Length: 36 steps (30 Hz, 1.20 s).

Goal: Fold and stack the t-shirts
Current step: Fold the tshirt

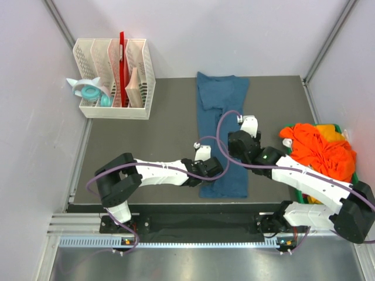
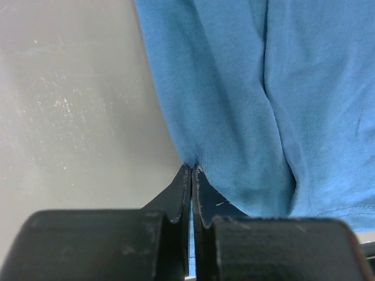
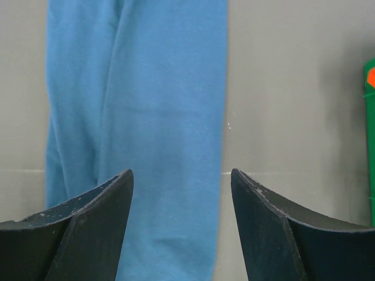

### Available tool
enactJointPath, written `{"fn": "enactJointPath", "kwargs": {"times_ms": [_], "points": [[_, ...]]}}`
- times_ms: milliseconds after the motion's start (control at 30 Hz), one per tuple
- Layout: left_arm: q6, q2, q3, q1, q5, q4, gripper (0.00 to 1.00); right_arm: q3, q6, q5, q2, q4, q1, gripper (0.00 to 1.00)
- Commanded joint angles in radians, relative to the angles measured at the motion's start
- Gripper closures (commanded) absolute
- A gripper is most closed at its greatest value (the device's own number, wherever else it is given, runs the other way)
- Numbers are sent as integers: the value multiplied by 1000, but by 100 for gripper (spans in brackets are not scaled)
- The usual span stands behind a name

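A teal-blue t-shirt [image 1: 221, 117] lies folded into a long narrow strip down the middle of the dark table [image 1: 146, 152]. My left gripper [image 1: 202, 153] sits at the strip's left edge near its front end. In the left wrist view the left gripper [image 2: 192, 170] is shut, pinching that edge of the t-shirt [image 2: 263, 88]. My right gripper [image 1: 246, 124] hovers open over the strip's right edge. In the right wrist view the right gripper [image 3: 180, 172] straddles the edge of the t-shirt [image 3: 146, 117] without touching it. Orange t-shirts [image 1: 316, 146] are heaped at the right.
The orange heap fills a green bin [image 1: 338, 126] at the table's right edge; a sliver of the bin [image 3: 370, 129] shows in the right wrist view. A white slotted organiser [image 1: 114, 79] stands at the back left, with a teal object [image 1: 89, 91] beside it. Walls close in on both sides.
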Motion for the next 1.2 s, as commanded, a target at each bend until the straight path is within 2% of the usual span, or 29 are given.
{"fn": "enactJointPath", "kwargs": {"times_ms": [0, 233, 433, 533, 633, 667, 767, 1167], "points": [[-56, 0, -48, 8, 4, -46, 100, 35, -20, -9, -9, 48, -14, 32], [-126, -84, -122, 48, -50, -128, 100, 3, -1, -10, -19, 53, -15, 33], [-179, -62, -104, 55, -73, -221, 100, -37, 16, -6, -33, 61, -20, 32], [-169, -37, -87, 55, -64, -216, 100, -61, 3, -36, -27, 100, -33, 33], [-139, -32, -72, 55, -56, -185, 100, -69, -47, -157, 8, 195, -73, 33], [-134, -34, -69, 55, -54, -178, 100, -61, -53, -230, 51, 212, -87, 34], [-116, -39, -58, 55, -51, -164, 100, -17, -52, -317, 159, 258, -121, 37], [-53, -88, -79, 55, -45, -135, 100, 205, -9, -544, 489, 375, -139, 39]]}}
